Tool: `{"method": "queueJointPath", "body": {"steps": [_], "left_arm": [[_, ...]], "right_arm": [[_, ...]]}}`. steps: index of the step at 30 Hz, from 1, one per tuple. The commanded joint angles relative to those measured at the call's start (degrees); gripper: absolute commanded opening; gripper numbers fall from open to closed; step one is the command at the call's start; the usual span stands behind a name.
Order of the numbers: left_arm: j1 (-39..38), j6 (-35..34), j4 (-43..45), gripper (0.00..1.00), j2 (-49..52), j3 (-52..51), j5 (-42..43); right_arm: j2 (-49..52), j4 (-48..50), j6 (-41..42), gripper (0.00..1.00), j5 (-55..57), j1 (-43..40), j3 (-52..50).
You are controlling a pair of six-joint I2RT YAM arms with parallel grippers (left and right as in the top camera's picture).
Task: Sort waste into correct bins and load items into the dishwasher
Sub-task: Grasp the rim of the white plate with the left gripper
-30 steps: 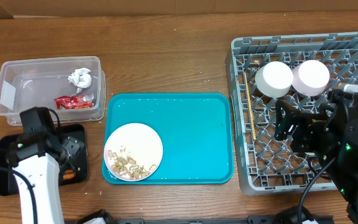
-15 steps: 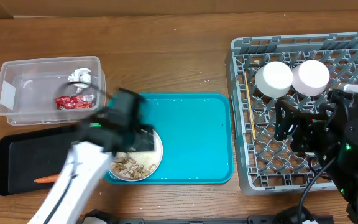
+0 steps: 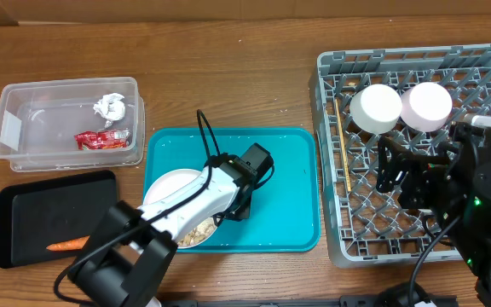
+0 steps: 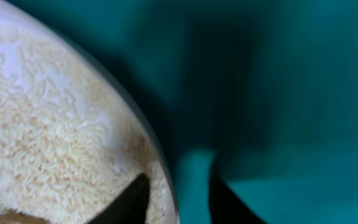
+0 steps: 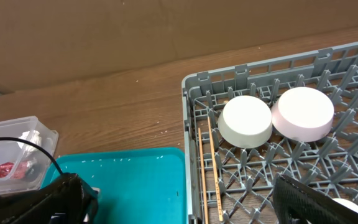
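Note:
A white plate (image 3: 170, 189) carrying rice and brownish scraps (image 4: 48, 143) lies on the teal tray (image 3: 288, 170). My left gripper (image 3: 235, 205) is low at the plate's right rim. One fingertip (image 4: 132, 202) rests over the rice and the other stands outside over the tray, with a sliver of teal showing between it and the rim. My right gripper (image 3: 396, 175) hangs open and empty over the grey dishwasher rack (image 3: 399, 58). The rack holds two upturned white bowls (image 3: 375, 108) (image 3: 426, 106) and the chopsticks (image 3: 341, 145).
The clear tub (image 3: 24, 136) at the back left holds a white tissue (image 3: 109, 107) and a red wrapper (image 3: 102, 138). In front of it, the black tray (image 3: 41, 205) holds an orange carrot (image 3: 66, 245). The left arm's cable arcs above the teal tray.
My left arm has swung from the black tray to the plate's right rim, leaving the carrot on the black tray. Its jaws have narrowed. The right arm has not moved.

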Motion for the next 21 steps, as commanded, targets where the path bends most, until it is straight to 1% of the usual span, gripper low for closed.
{"method": "queueJointPath", "body": {"steps": [1, 3, 5, 10, 13, 18, 21], "left_arm": [[-0.35, -0.66, 0.81, 0.23, 1.57, -0.46, -0.96], [-0.35, -0.66, 0.94, 0.10, 1.79, -0.46, -1.40], [-0.37, -0.46, 1.09, 0.04, 1.86, -0.46, -1.40], [-0.37, 0.46, 0.17, 0.04, 1.84, 0.48, -1.38], [-0.37, 0.42, -2.78, 0.04, 1.49, 3.19, -1.31], [-0.35, 1.90, -10.21, 0.04, 0.39, 12.81, 1.36], [-0.33, 2.97, -13.94, 0.04, 0.13, 19.10, 1.49]], "right_arm": [[-0.04, 0.26, 0.26, 1.00, 0.13, 0.24, 0.35], [-0.04, 0.26, 0.26, 1.00, 0.13, 0.24, 0.35], [-0.04, 0.26, 0.26, 1.00, 0.13, 0.24, 0.35], [-0.04, 0.26, 0.26, 1.00, 0.13, 0.24, 0.35], [-0.04, 0.26, 0.26, 1.00, 0.13, 0.24, 0.35], [-0.04, 0.26, 0.26, 1.00, 0.13, 0.24, 0.35], [-0.04, 0.26, 0.26, 1.00, 0.13, 0.24, 0.35]]}}
